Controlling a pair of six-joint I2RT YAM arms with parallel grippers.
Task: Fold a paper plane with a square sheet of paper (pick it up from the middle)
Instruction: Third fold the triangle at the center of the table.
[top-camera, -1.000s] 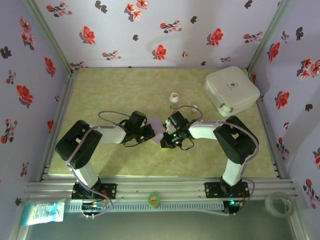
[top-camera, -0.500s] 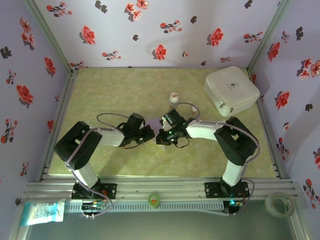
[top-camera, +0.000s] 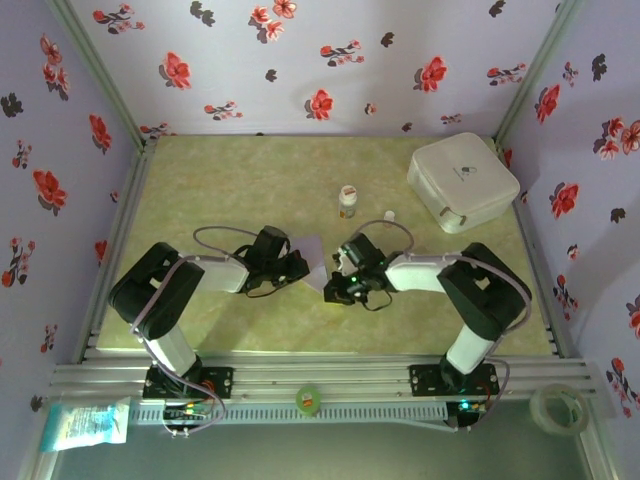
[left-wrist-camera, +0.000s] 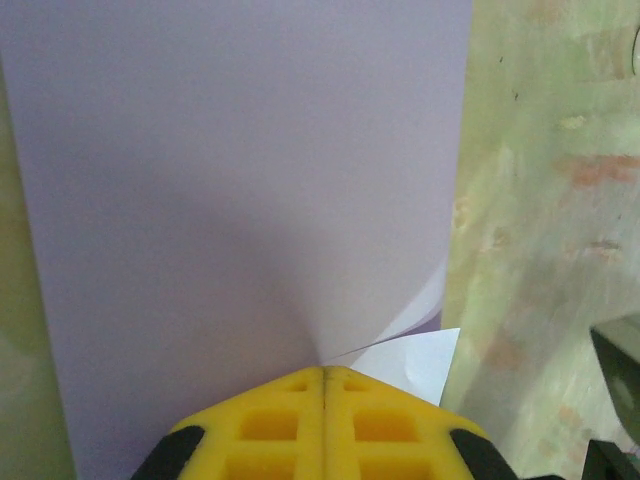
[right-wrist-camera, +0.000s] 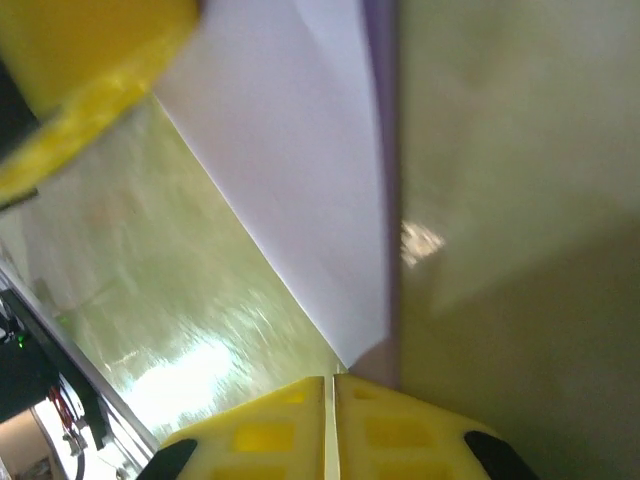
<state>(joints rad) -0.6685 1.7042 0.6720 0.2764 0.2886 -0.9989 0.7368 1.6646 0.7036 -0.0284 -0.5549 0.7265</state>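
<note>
At table (top-camera: 220, 180) centre, lilac paper (left-wrist-camera: 250, 180) in left gripper (left-wrist-camera: 324, 372).

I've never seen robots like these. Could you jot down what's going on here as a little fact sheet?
Setting: green marbled table, floral walls
Left gripper: shut, pinching the lilac sheet of paper in from its edges
Paper: between the two grippers, more than one layer showing by the pinch
Right gripper: fingers nearly together beside the paper's corner; a grip can't be told
Also there: white box far right, small bottle beyond the grippers
</note>
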